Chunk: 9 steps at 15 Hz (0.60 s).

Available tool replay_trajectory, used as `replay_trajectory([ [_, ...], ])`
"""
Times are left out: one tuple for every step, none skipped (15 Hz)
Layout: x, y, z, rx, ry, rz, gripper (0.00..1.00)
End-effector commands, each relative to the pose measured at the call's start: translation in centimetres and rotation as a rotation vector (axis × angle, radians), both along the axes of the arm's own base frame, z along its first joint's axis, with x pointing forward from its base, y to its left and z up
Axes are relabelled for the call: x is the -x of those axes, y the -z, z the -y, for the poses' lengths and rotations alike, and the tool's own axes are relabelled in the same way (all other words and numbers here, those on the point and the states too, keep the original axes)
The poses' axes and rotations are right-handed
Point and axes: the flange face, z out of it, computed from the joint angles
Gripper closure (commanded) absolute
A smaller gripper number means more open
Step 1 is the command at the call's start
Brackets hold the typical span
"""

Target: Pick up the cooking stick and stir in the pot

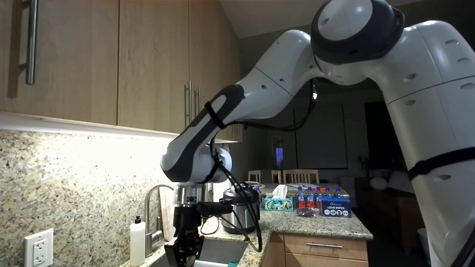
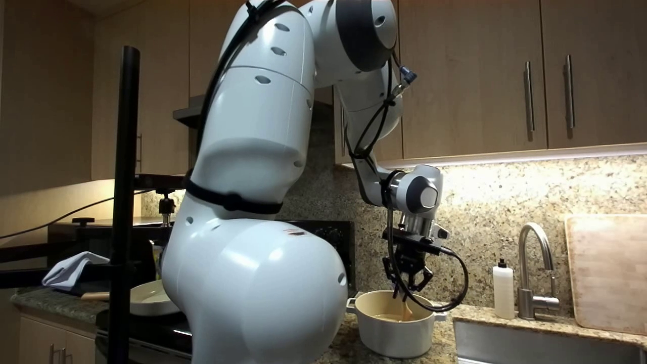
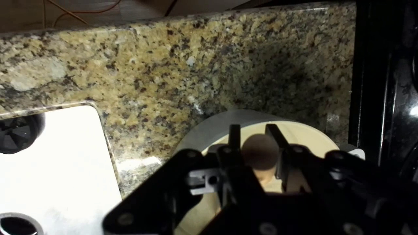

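The pot [image 2: 394, 337], off-white outside and cream inside, stands on the granite counter beside the sink. My gripper [image 2: 400, 294] points down over its opening, fingers near rim height. It is shut on the wooden cooking stick [image 2: 407, 313], whose lower part reaches into the pot with a slight tilt. In the wrist view, the stick's round end [image 3: 260, 151] sits between the two black fingers, above the pot's cream inner wall [image 3: 310, 135]. The stick's lower tip cannot be made out clearly. An exterior view cuts off the fingertips and leaves the pot out of frame.
A sink [image 3: 65, 169] lies beside the pot, with a soap bottle [image 2: 503, 290] and faucet [image 2: 525, 283] behind it. The black stove edge [image 3: 375, 91] borders the pot's opposite side. Wooden cabinets [image 2: 470, 81] hang above. A steel cooker [image 1: 237, 215] stands beyond the sink.
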Motion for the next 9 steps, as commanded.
replay_trajectory([
  [1.5,-1.5,2.4,-0.020,0.045,0.022,0.94],
  [1.7,-1.8,2.7,-0.019,0.055,0.028,0.94],
  [2.1,-2.1,2.8,-0.012,0.057,0.031,0.94],
  [2.6,-2.3,2.7,0.001,0.051,0.035,0.94],
  [3.2,-2.5,2.6,0.011,0.047,0.040,0.94],
  [3.9,-2.5,2.1,0.023,0.038,0.038,0.94],
  [4.4,-2.5,1.6,0.033,0.026,0.034,0.94],
  [4.8,-2.5,0.7,0.045,0.002,0.027,0.94],
  [4.9,-2.3,0.0,0.055,-0.022,0.019,0.94],
])
